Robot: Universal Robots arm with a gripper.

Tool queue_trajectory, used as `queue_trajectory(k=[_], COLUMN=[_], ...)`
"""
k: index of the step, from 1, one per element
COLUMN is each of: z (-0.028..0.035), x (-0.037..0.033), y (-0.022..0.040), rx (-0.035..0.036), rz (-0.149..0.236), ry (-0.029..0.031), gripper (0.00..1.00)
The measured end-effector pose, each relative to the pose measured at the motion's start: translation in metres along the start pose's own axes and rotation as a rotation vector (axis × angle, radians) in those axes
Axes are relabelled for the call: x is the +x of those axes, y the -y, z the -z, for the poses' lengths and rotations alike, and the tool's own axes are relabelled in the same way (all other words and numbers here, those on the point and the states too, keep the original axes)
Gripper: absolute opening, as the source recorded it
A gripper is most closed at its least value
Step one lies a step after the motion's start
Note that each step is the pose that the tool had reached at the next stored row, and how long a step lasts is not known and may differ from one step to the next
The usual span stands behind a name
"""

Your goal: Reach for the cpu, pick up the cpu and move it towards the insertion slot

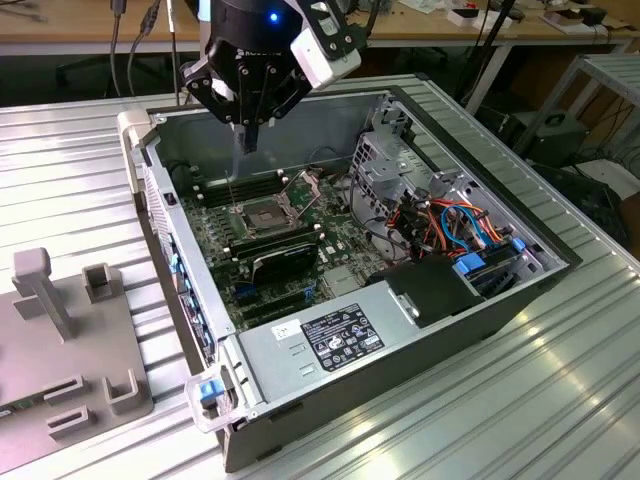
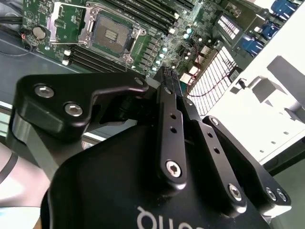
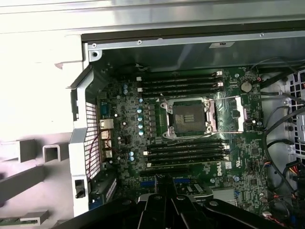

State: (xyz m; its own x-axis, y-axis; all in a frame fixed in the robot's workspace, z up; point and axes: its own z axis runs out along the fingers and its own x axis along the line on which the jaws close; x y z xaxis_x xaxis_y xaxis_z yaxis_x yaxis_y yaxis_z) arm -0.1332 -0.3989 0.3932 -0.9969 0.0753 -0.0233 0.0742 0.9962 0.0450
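The gripper point(image 1: 250, 140) is held pinched closed at the upper centre-left of the exterior view, not on the cpu, and the slot point(image 1: 262, 215) below it could be damaged if a skewed descent is made.

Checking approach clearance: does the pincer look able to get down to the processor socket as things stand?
Probably yes. The pincer hangs above the open computer case, the socket lies uncovered on the board below it, and no cable or part stands between them in the exterior view.
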Motion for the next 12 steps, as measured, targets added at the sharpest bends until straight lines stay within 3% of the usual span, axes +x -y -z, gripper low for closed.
queue_trajectory(k=[12], z=[0.0001], x=[0.0134], y=[0.001], rx=[-0.0001], rz=[0.0], ry=[0.0001], gripper=[0.11])
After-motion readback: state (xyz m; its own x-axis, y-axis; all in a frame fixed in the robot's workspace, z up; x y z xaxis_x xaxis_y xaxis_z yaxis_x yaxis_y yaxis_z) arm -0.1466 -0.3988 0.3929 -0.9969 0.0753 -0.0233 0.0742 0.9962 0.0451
